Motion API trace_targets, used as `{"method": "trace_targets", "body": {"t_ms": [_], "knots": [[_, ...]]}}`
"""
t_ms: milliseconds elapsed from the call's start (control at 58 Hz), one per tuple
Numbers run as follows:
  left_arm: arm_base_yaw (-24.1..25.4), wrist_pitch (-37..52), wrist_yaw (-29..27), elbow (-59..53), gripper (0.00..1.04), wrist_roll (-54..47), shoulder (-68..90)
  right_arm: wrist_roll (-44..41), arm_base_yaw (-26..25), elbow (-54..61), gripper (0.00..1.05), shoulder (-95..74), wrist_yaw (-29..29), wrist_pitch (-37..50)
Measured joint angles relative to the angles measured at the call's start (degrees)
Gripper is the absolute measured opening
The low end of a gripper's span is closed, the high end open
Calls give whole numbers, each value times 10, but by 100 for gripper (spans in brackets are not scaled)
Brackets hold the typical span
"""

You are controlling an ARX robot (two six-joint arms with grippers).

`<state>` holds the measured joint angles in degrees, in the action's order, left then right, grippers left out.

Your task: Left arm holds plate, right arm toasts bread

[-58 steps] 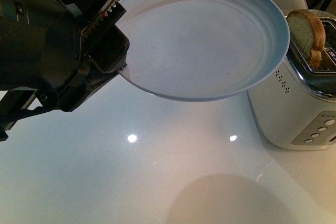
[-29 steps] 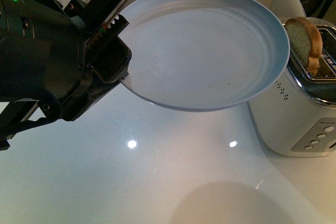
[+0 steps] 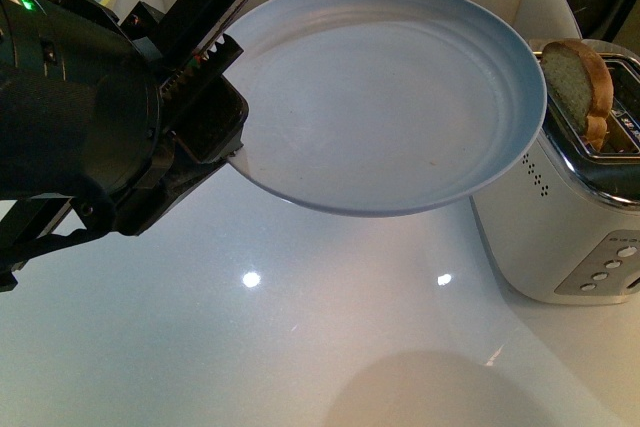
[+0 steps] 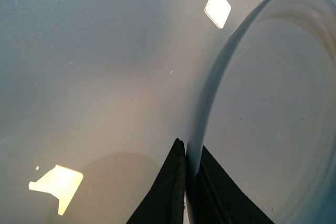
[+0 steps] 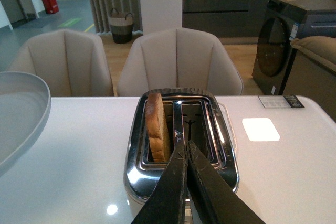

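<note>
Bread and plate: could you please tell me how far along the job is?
Done: bread stands in the toaster slot. In hand: left tool clamps the plate rim, plate aloft beside it; right tool hovers shut, empty. Left: probably moving the slice onto the plate.

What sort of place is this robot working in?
Likely a home-style kitchen-dining area or showroom: a chrome two-slot toaster on a glossy white table, beige padded chairs behind it, and a black front-loading washing machine beside dark cabinets.
</note>
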<state>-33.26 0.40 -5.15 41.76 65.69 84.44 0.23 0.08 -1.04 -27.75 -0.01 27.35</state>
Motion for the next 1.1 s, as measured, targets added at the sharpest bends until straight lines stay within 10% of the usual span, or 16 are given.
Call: {"method": "trace_targets", "body": {"t_ms": [1104], "knots": [[0,0,2,0,3,0,0,0,0,0,2,273,0,-272]]}}
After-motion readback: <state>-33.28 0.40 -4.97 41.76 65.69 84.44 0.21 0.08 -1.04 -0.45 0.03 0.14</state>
